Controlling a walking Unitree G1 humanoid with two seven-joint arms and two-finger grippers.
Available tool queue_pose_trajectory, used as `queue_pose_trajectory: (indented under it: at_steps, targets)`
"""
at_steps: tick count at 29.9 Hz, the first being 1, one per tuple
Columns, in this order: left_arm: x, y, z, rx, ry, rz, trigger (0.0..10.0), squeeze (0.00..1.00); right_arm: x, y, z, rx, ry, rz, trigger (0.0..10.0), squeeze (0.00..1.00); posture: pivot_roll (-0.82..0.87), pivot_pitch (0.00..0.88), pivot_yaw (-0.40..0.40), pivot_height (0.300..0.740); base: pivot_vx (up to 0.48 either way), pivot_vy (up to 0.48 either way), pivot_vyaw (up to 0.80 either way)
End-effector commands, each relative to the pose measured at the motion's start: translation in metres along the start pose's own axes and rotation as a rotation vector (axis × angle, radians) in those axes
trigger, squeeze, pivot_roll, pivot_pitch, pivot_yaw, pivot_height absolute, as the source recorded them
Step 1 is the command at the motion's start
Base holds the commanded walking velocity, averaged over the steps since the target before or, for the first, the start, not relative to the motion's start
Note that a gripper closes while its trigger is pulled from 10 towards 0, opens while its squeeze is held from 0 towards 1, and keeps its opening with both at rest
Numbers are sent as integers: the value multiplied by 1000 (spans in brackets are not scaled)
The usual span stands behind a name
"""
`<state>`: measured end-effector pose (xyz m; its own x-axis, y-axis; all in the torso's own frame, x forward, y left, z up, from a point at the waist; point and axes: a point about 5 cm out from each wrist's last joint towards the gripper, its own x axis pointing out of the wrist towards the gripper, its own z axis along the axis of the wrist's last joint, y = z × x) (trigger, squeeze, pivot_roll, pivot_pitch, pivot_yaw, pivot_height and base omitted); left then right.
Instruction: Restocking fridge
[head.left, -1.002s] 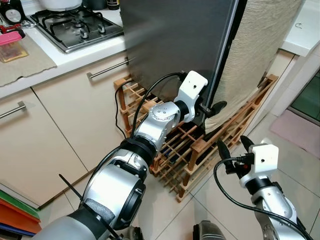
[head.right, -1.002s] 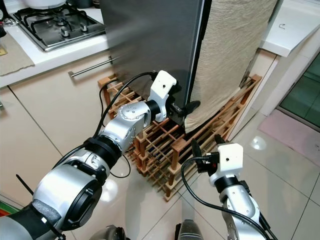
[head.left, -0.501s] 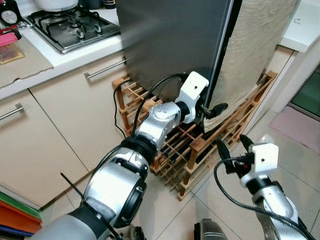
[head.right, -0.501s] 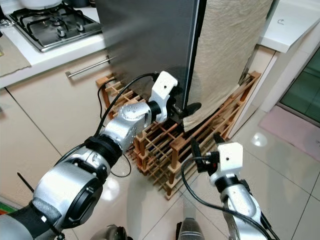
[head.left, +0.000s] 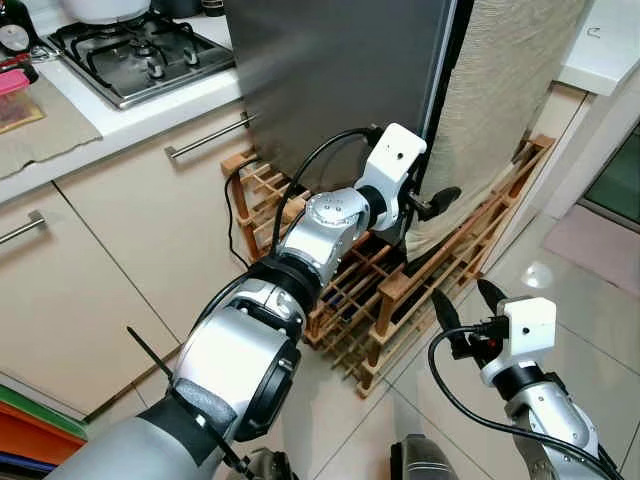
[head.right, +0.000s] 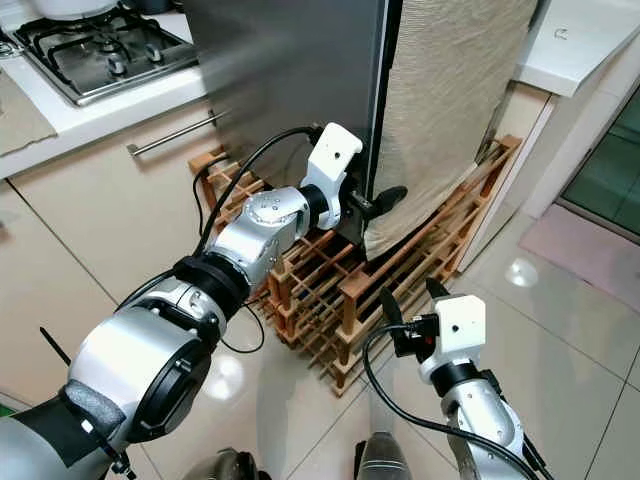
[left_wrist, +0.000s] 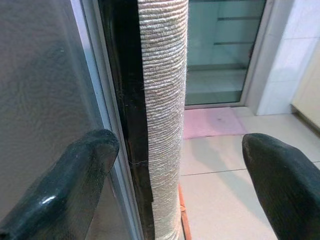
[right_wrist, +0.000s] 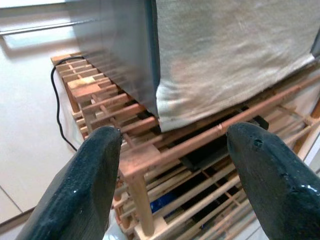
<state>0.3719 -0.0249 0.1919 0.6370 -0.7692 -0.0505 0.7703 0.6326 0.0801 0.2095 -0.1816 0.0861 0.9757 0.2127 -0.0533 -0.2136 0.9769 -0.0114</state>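
Left gripper (left_wrist: 180, 165) reaching at fridge (head.left: 340, 90) door edge, fingers spread — straddling beige cloth (head.left: 505, 110) (hanging beside door). Right gripper (head.left: 462, 310) hovering low near wooden rack (head.left: 390, 290), fingers spread.

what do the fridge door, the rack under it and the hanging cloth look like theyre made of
Fridge door: dark grey metal, probably brushed steel, with a soft streaky sheen. Rack: reddish-brown wood, visible as slatted bars with grain. Cloth: beige woven fabric, ribbed and coarse, perhaps linen or cotton. The left gripper is open at the door's edge.
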Motion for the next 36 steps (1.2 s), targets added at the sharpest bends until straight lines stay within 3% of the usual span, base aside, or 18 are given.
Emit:
queue_pose_trajectory:
  at_steps: [1,7,11,16,20,22,27,32,36]
  targets:
    - [26,-50,24,-2,-63,-77,10000,0,0,2,5,-5,-32,8,10000,118,-286,52,106,693,0,0,0]
    - [28,-55,22,11,-53,-77,10000,0,1,3,5,-2,-31,11,10000,118,-282,52,104,693,0,0,0]
    - [35,-100,21,-36,-29,-322,10000,0,7,8,9,-1,-43,31,10000,122,-271,46,101,693,0,0,0]
    - [36,-141,30,-104,-59,-563,10000,0,10,10,12,-2,-49,44,10000,118,-269,47,96,693,0,0,0]
    - [35,-156,39,-152,-88,-662,10000,0,10,10,13,-4,-49,49,10000,122,-269,46,94,693,0,0,0]
    - [34,-165,52,-189,-124,-732,10000,0,11,9,12,-5,-47,51,10000,122,-266,46,91,693,0,0,0]
    - [31,-170,73,-243,-182,-800,10000,0,12,8,11,-6,-43,53,10000,122,-266,45,92,693,0,0,0]
    - [30,-166,76,-234,-198,-792,10000,0,14,8,11,-5,-41,53,10000,122,-270,46,92,693,0,0,0]
    - [29,-132,56,-133,-182,-616,10000,0,14,8,11,-6,-46,41,10000,122,-265,48,84,693,0,0,0]
